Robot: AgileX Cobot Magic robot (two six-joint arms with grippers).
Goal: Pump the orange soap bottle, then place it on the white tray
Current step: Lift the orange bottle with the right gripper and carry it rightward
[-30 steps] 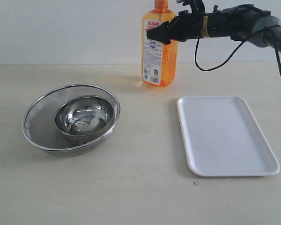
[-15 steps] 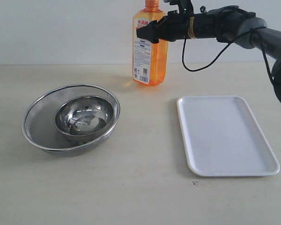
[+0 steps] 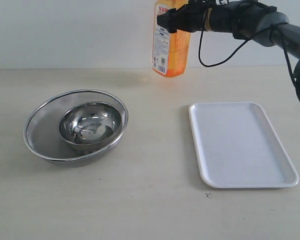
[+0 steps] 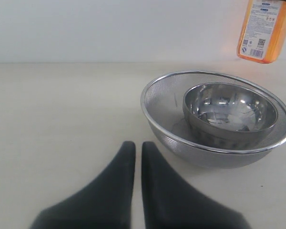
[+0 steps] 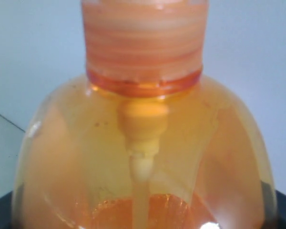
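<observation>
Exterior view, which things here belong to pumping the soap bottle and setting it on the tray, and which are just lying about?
Part of the job: orange soap bottle, held clear of the table; white tray, nothing on it.
Just lying about: steel bowl; mesh strainer that the bowl sits in.

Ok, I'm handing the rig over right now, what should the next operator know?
Right gripper: shut on the orange soap bottle, held clear of the table, not yet over the white tray.
Left gripper: shut, empty, near the strainer with the steel bowl.
Done: bottle gripped and lifted; pumping cannot be confirmed here.
Left: carry it over the tray, set it down, release.
</observation>
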